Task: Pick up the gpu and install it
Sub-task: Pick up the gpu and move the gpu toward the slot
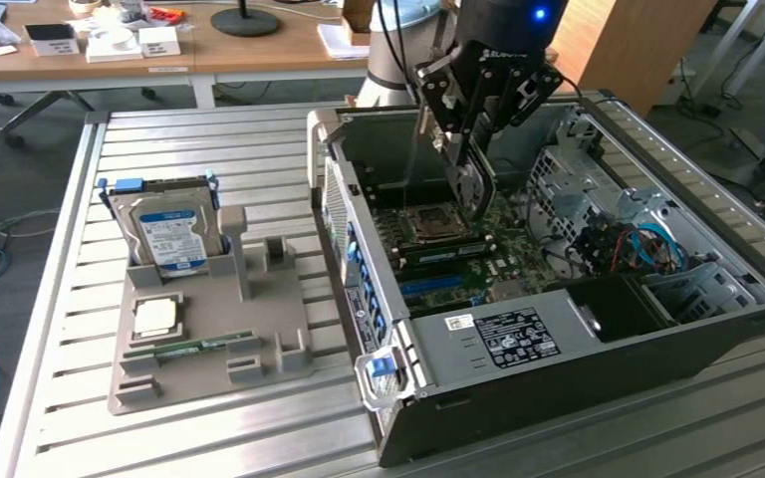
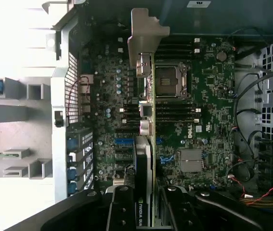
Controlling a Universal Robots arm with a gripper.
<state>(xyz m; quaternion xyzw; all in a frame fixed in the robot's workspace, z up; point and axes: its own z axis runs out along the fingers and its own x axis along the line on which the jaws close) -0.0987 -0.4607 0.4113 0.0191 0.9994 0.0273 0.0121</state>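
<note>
My gripper (image 1: 466, 127) hangs over the open computer case (image 1: 701, 329), shut on the gpu (image 1: 470, 185). The card is held on edge, pointing down toward the green motherboard (image 1: 516, 274) near the CPU socket (image 1: 432, 221). The wrist view looks along the gpu (image 2: 147, 120): a thin green board with its silver end bracket (image 2: 144, 36) at the far end and its black cooler with an NVIDIA label by my gripper (image 2: 146, 214). The card sits above the motherboard (image 2: 208, 96), between the rear panel side and the socket (image 2: 167, 79), not touching it.
In the exterior view's left, a grey fixture tray (image 1: 270, 344) holds a hard drive with a blue-white label (image 1: 170, 237), a square chip (image 1: 155, 317) and a narrow green memory stick (image 1: 206, 346). Cables (image 1: 629, 249) and the drive cage (image 1: 582, 174) crowd the case's far side.
</note>
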